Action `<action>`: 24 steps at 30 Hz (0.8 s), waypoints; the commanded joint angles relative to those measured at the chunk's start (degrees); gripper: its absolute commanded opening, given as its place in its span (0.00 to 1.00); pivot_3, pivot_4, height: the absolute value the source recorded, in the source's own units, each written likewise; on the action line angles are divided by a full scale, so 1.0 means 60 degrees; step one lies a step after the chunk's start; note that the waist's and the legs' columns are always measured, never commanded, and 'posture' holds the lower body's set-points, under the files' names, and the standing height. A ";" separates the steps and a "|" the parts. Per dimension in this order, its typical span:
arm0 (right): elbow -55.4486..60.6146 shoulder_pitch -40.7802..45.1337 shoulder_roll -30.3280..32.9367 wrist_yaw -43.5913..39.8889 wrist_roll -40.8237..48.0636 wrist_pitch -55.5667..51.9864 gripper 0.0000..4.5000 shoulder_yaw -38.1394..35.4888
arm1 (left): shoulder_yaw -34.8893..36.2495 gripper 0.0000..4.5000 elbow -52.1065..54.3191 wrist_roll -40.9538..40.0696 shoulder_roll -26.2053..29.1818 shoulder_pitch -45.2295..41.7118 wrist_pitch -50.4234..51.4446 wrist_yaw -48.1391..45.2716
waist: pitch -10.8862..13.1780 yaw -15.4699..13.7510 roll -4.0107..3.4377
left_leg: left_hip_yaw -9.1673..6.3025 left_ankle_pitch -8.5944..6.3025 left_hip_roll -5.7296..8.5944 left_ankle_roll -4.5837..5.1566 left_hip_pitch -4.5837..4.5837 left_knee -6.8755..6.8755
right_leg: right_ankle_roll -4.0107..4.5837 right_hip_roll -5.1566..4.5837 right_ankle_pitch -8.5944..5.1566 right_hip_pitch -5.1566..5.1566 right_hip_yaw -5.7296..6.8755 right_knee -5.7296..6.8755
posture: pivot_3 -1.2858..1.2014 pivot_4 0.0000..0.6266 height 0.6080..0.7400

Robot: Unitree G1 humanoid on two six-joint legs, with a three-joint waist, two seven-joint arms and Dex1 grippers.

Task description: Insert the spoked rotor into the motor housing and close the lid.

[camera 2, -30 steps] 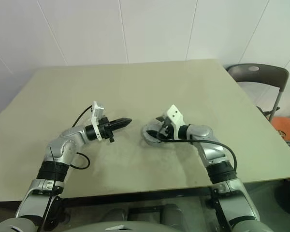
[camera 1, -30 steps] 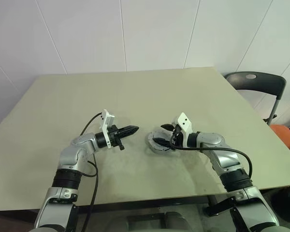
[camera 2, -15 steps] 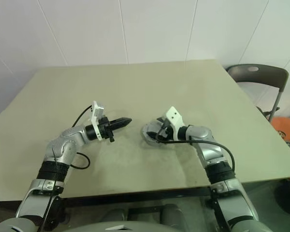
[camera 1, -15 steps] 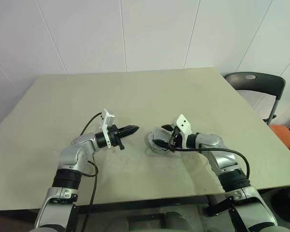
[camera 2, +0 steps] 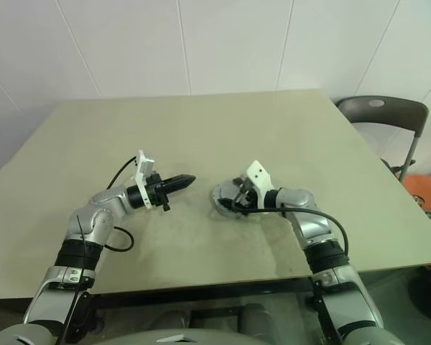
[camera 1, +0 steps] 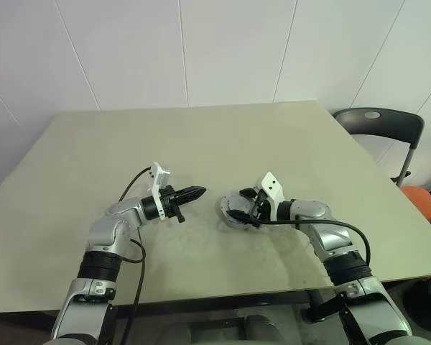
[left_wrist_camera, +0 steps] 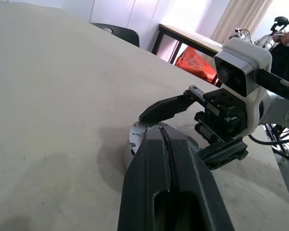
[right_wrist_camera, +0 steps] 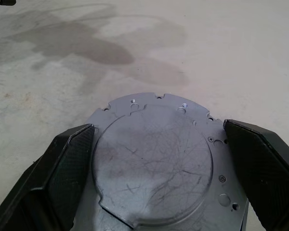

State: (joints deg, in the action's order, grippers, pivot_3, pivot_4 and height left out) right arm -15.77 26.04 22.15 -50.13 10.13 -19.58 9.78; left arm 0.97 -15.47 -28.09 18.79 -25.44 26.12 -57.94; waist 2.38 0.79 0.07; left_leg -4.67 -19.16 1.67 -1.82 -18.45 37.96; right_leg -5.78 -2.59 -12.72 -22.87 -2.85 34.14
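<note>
The motor housing [camera 1: 228,213], a short round grey metal piece, sits on the table right of the middle. A flat, scratched grey disc, the lid [right_wrist_camera: 154,154], covers its top. The spoked rotor is hidden. My right gripper [camera 1: 238,205] is open and low over the housing, with one black finger [right_wrist_camera: 62,168] on each side of the lid's rim; I cannot tell if they touch it. My left gripper [camera 1: 199,192] is shut and empty. It hovers level to the left of the housing, pointing at it, with a small gap between them.
The beige table [camera 1: 201,136] stretches wide to the back and left. A dark chair [camera 1: 379,118] stands past the table's right edge, with an orange object [camera 1: 429,205] beyond it. A white wall rises behind.
</note>
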 commanded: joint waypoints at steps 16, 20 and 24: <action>-0.0446 0.0192 0.0196 0.0133 -0.0393 0.0413 0.68 0.0044 | 0.0107 0.00 0.0142 -0.0038 0.0034 -0.0177 -0.0155 0.0007 | -0.0002 -0.0005 0.0002 | 0.0000 0.0002 0.0001 -0.0003 0.0015 0.0018 | 0.0006 0.0000 0.0003 0.0023 0.0000 0.0004 | 0.52 0.00 1.00; -0.0631 0.0334 0.0297 -0.0079 -0.0165 0.0230 0.68 -0.0160 | 0.0100 0.00 0.0137 -0.0036 0.0026 -0.0185 -0.0155 0.0010 | -0.0002 -0.0012 0.0002 | 0.0000 0.0003 0.0004 -0.0003 0.0015 0.0020 | 0.0007 -0.0001 0.0003 0.0026 0.0000 0.0003 | 0.52 0.00 1.00; -0.0800 0.0477 0.0408 -0.0226 -0.0106 0.0189 0.68 -0.0215 | 0.0095 0.00 0.0136 -0.0041 0.0013 -0.0205 -0.0154 0.0013 | -0.0003 -0.0021 0.0003 | -0.0001 0.0003 0.0006 -0.0003 0.0015 0.0021 | 0.0007 -0.0004 0.0003 0.0027 0.0000 0.0002 | 0.52 0.00 1.00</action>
State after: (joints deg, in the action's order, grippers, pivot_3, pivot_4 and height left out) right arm -19.05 27.69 22.95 -52.11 10.12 -18.08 10.35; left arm 0.96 -15.58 -28.07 18.78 -25.45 25.89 -57.71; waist 2.36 0.67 0.09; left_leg -4.67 -19.14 1.71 -1.84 -18.36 38.09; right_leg -5.74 -2.61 -12.70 -22.71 -2.85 34.15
